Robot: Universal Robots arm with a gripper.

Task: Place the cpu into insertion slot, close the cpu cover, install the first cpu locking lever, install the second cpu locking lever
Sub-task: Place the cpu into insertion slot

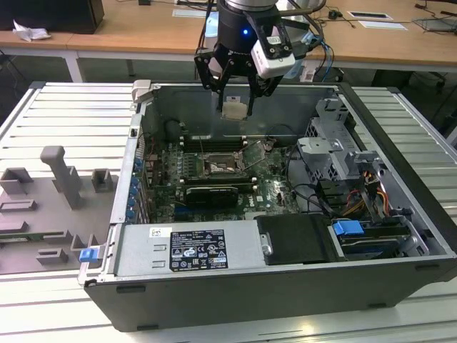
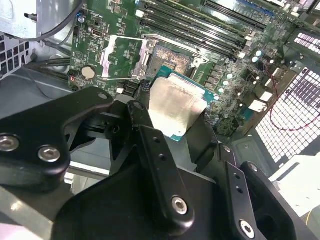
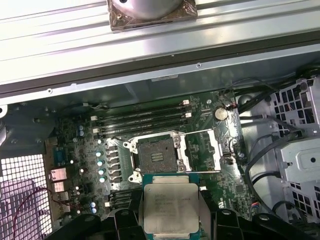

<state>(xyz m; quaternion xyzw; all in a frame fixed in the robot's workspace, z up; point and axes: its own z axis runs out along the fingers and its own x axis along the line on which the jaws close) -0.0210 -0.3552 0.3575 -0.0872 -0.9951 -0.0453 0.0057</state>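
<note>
Carrying the cpu (image 3: pixel 170 210) is step 1: the gripper (image 1: pixel 234 106), clamped on the flat silvery-beige chip's edges, hangs above the green board, short of the dark, silver-rimmed slot (image 3: pixel 157 155). The thin windowed cover (image 3: pixel 205 150) lies swung open alongside. Seating likely calls for squaring chip to socket.

**Gripper (image 1: pixel 235 101) holds the cpu (image 1: pixel 233 111) over the open case**

I see the fingers pinching the cpu from both sides, above the open computer case (image 1: pixel 400 143). The insertion slot (image 1: pixel 218 168) lies lower on the green motherboard (image 1: pixel 275 191), well apart from the cpu. Grey fixtures (image 1: pixel 64 179) stand at the exterior view's left.
</note>
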